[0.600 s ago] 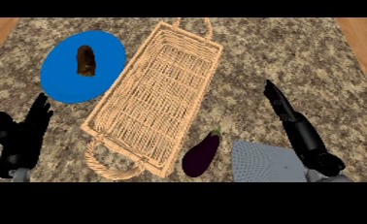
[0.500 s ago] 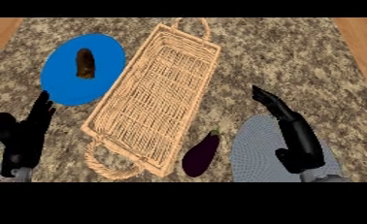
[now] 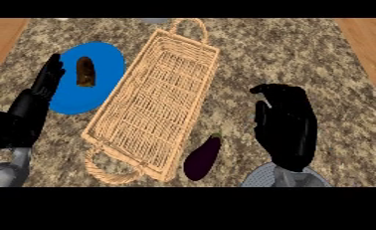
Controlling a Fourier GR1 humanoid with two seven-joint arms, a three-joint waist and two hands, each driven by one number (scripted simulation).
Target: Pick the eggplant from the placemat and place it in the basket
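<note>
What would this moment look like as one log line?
right hand: open, beside eggplant | eggplant: on counter, outside basket | left hand: raised, at left edge of blue plate

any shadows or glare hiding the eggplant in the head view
Head view: even, flat light, no glare on the counter; the eggplant shows only a faint sheen and lies unobscured beside the basket; the right hand reads as a near-solid black shape, surface detail lost.

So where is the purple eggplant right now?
In the head view the eggplant lies low on the counter, just right of the basket at its near corner, with the right hand hovering open to its right.
</note>
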